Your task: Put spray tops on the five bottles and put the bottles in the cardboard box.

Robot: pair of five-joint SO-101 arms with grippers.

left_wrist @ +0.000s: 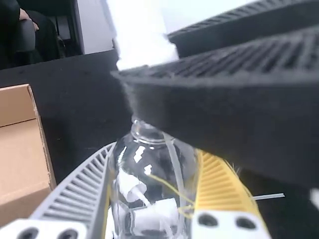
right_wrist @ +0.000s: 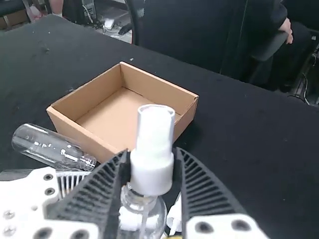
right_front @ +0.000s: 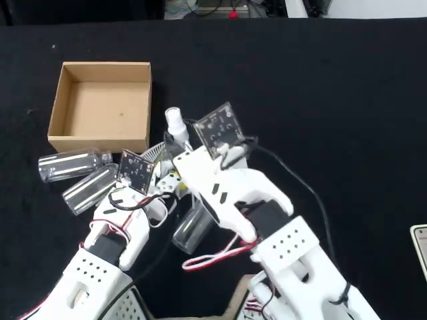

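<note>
Right gripper fingers clamped on the white spray top, which sits on the neck of the upright bottle. Left gripper fingers clamped on that bottle's body, just below the right's. Cardboard box sits at 10 o'clock of the held bottle, open side up, near edge close to the grippers. Two bottles lie along the box's front wall at 9 o'clock. Another loose bottle lies at 6 o'clock, under the right arm. Black table runs wide from 12 to 3 o'clock.
</note>
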